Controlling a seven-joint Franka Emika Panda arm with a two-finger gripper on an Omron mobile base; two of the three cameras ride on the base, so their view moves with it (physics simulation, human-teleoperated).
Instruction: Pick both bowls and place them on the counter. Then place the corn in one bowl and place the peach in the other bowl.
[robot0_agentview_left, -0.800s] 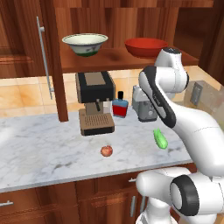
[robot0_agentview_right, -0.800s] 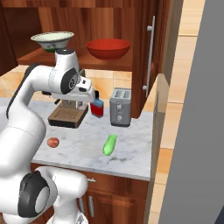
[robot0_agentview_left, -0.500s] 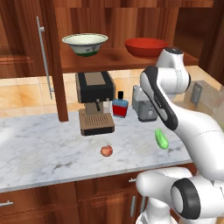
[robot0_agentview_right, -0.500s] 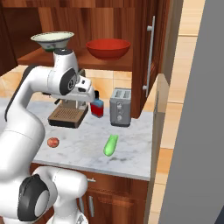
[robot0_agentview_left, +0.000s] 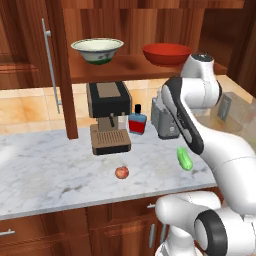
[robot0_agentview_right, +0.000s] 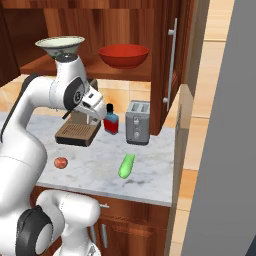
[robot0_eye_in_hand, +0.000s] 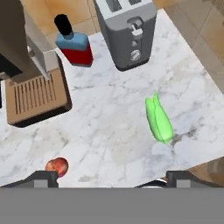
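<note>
The cream-white bowl (robot0_agentview_left: 97, 50) with green marks and the red bowl (robot0_agentview_left: 166, 53) stand side by side on a wooden shelf above the counter (robot0_agentview_left: 50, 170). The green corn (robot0_agentview_left: 184, 158) lies near the counter's right end, in front of the toaster. The peach (robot0_agentview_left: 121, 172) sits near the front edge, before the coffee machine. My gripper (robot0_eye_in_hand: 113, 179) hangs open and empty well above the counter, looking down on the corn (robot0_eye_in_hand: 159, 119) and the peach (robot0_eye_in_hand: 57, 166). From the right base view, the hand (robot0_agentview_right: 95, 105) is level with the coffee machine's top, below the bowls.
A black coffee machine (robot0_agentview_left: 107, 117), a red and blue bottle (robot0_agentview_left: 137, 121) and a grey toaster (robot0_agentview_left: 162, 120) line the back of the counter. An open cabinet door (robot0_agentview_left: 60, 70) stands left of the shelf, another door (robot0_agentview_right: 172, 65) to its right. The counter ends just right of the corn.
The hand has shifted only slightly. The bowls, corn and peach have not moved.
</note>
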